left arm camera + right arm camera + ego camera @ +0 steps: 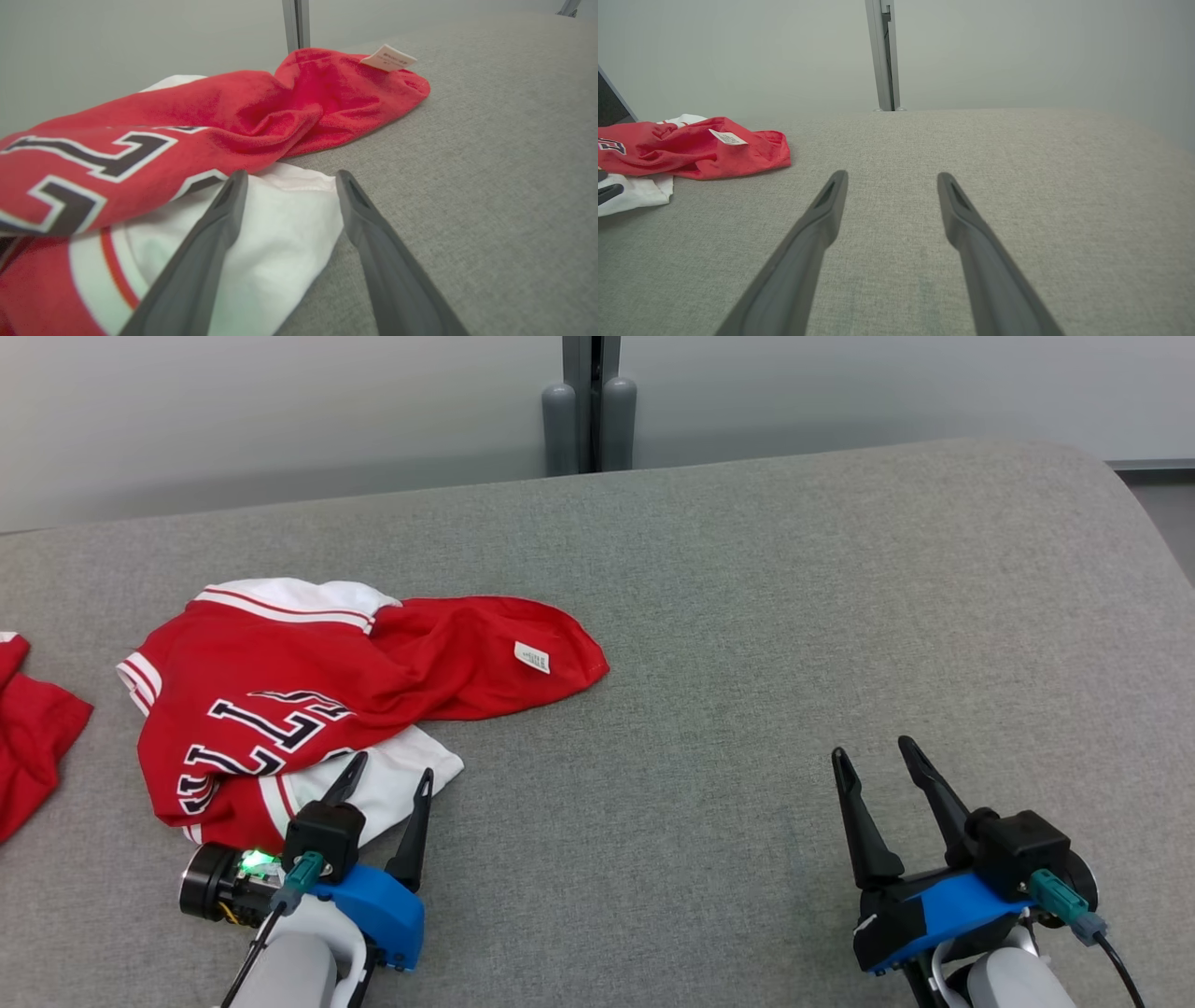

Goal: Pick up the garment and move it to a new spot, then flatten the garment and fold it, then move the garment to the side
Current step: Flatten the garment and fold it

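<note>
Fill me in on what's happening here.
A two-armed robot faces a crumpled red and white jersey on a grey surface. Its left gripper is open over the jersey's white near edge, gripping nothing. The right gripper is open above bare surface, apart from it. The jersey is not yet flattened or folded.

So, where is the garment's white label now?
In the head view, the label lies on the red garment, near its right tip, beyond the left gripper.

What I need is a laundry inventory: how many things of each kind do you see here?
Garments: 2, jersey, red piece at left edge
End effectors: 2, left end effector, right end effector
Total: 4
</note>
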Motion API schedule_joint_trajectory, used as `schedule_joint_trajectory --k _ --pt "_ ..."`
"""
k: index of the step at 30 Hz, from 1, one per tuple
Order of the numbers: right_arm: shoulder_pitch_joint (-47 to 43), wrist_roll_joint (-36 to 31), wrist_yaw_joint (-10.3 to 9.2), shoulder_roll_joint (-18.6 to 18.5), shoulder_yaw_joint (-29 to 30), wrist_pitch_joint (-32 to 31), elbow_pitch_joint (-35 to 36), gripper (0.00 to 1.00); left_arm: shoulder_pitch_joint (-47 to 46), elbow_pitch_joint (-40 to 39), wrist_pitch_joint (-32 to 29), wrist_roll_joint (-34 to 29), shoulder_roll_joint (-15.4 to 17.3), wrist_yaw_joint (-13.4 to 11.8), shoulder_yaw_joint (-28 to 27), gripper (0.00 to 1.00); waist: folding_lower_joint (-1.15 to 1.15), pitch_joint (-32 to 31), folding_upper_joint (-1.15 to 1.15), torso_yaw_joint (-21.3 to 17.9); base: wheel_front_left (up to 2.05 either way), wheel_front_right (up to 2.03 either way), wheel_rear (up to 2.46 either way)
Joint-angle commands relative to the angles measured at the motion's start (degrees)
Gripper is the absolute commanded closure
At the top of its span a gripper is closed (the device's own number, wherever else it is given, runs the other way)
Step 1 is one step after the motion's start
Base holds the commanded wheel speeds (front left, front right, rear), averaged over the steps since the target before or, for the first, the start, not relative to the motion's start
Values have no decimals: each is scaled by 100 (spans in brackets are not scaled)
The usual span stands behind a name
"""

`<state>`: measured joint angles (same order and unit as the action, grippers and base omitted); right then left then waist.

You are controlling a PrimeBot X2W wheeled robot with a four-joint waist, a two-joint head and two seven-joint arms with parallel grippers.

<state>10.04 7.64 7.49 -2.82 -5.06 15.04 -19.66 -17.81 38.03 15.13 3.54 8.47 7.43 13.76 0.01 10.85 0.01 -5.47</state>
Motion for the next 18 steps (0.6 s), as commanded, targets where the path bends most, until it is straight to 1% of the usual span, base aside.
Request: schedule_joint_trajectory --k 1,6,13,14,15,16,17,18 --pt "64 0 1 -12 15 21 9 0 -223 243 3 49 49 4 91 0 -1 27 -1 -14 0 0 0" --pt "95 -19 1 -13 24 22 -9 0 -464 885 3 103 63 3 217 0 -1 54 -1 -36 0 0 0" --pt "146 -5 1 -13 -52 21 -36 0 -683 1732 -10 324 -20 4 457 0 -1 65 -1 -103 0 0 0" --pt "147 -9 1 -13 -48 22 -37 0 -723 1826 -11 376 -30 4 462 50 -1 65 -1 -104 0 0 0" --pt "145 -17 1 -13 -41 22 -37 0 -751 1936 -14 412 -44 4 479 76 -1 65 -1 -105 0 0 0" --pt "145 -17 1 -13 -41 22 -37 0 -751 1936 -14 412 -44 4 479 76 -1 65 -1 -105 0 0 0" --pt "137 -24 1 -13 -35 21 -37 0 -772 2024 -25 445 -49 4 498 100 -1 63 -1 -105 0 0 0" --pt "129 -32 1 -13 -25 22 -36 0 -803 2078 -25 482 -51 4 509 100 -1 58 -1 -101 0 0 0"
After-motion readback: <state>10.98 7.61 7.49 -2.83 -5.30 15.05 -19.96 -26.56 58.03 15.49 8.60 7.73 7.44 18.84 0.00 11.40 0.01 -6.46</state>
